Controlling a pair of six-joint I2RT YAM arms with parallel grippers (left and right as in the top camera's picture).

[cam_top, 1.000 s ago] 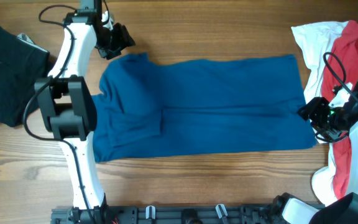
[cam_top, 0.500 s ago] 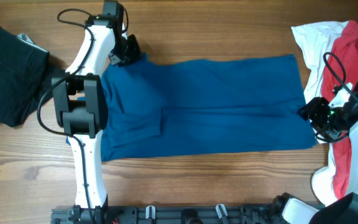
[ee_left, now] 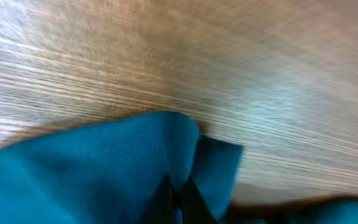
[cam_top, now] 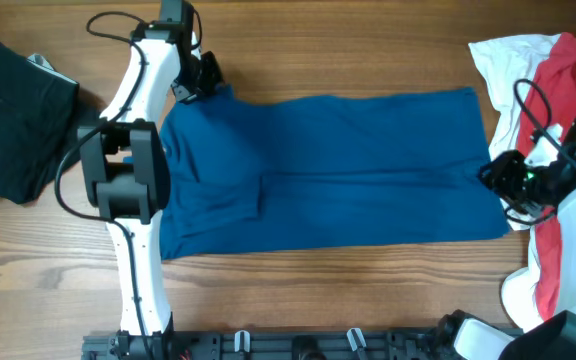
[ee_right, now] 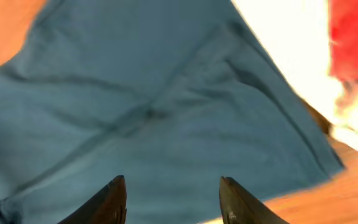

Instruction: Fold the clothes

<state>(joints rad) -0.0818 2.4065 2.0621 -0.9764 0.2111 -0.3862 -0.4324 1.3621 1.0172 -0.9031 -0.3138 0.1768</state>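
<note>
A large dark-blue shirt (cam_top: 328,170) lies spread flat across the middle of the table. My left gripper (cam_top: 211,80) is at its far left corner, and in the left wrist view the gripper (ee_left: 178,198) is shut on a pinched-up fold of the blue shirt (ee_left: 104,168). At the shirt's right edge sits my right gripper (cam_top: 490,178). Seen from the right wrist, this gripper (ee_right: 171,185) is open, both fingertips (ee_right: 114,186) hovering over the blue shirt (ee_right: 166,93) with nothing between them.
A folded black garment (cam_top: 18,115) lies at the far left. A white garment (cam_top: 498,60) and a red tee (cam_top: 573,80) are heaped at the right edge, close behind the right arm. Bare wooden table (cam_top: 348,290) runs along the front.
My left gripper has moved right onto the shirt's far left corner and shut on the fabric. My right gripper has stayed at the right edge, its jaws a little narrower.
</note>
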